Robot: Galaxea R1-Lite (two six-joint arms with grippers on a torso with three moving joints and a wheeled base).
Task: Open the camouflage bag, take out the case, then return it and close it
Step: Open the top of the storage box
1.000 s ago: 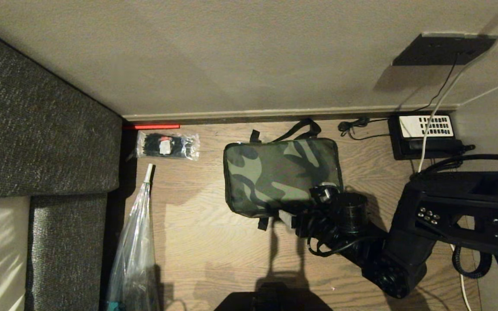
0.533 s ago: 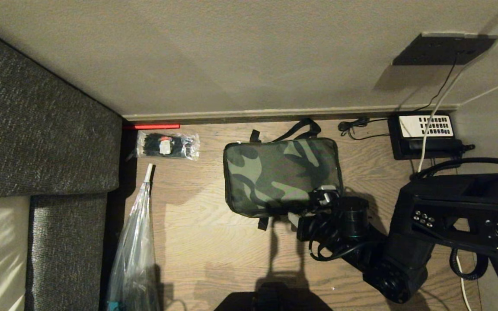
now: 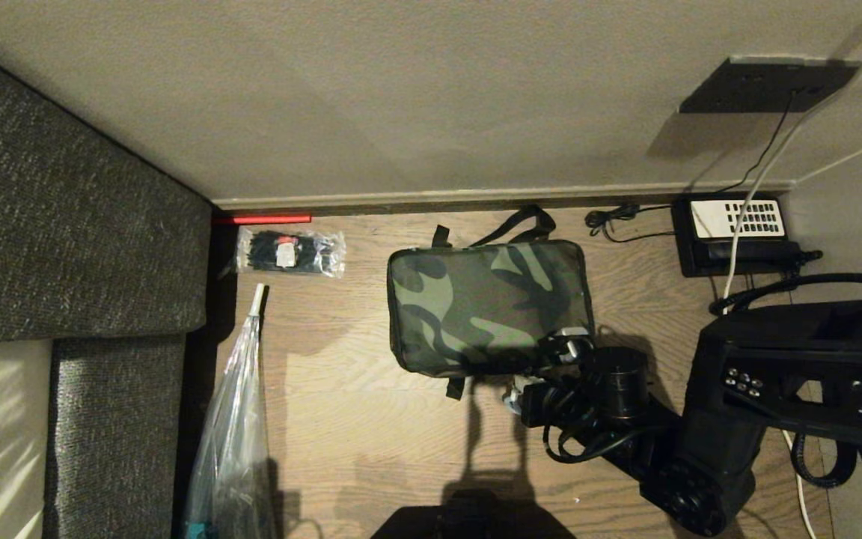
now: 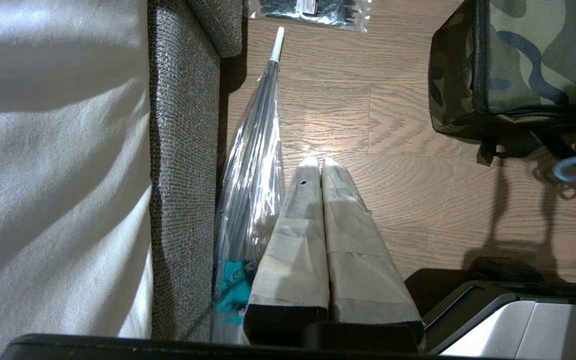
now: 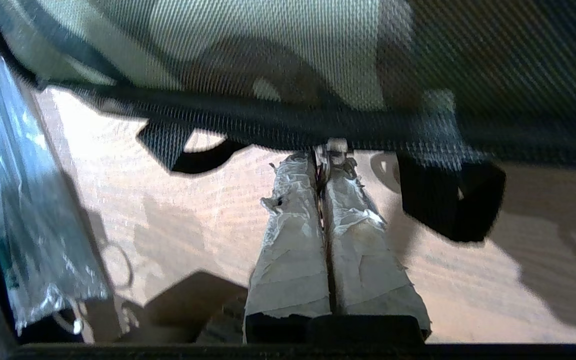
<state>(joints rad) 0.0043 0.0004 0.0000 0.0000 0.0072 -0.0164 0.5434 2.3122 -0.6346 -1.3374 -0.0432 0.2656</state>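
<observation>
Head view: the closed camouflage bag [image 3: 487,307] is seen on the floor, the right gripper [image 3: 532,382] at its near right corner. Right wrist view: a zipper pull [image 5: 335,147] is pinched between closed fingers [image 5: 293,240]; opening is in hand, so pulling along the zip is judged next. Left wrist view: the left gripper [image 4: 318,165] is parked, closed and empty, beside the bag.

The head view looks steeply down from high up at the floor [image 3: 371,419], the wall base at its top and the bag [image 3: 487,307] mid-frame, so it takes in the widest area. The left wrist view looks down along its own fingers [image 4: 313,210] from beside the sofa [image 4: 183,150] — lower and nearer, sharing the bag's [image 4: 528,65] corner, the umbrella [image 4: 253,165] and the floor boards with the head view. The right wrist view sits closest of all — just under the bag's [image 5: 248,45] front edge, its fingertips [image 5: 293,185] at the zip line.
</observation>
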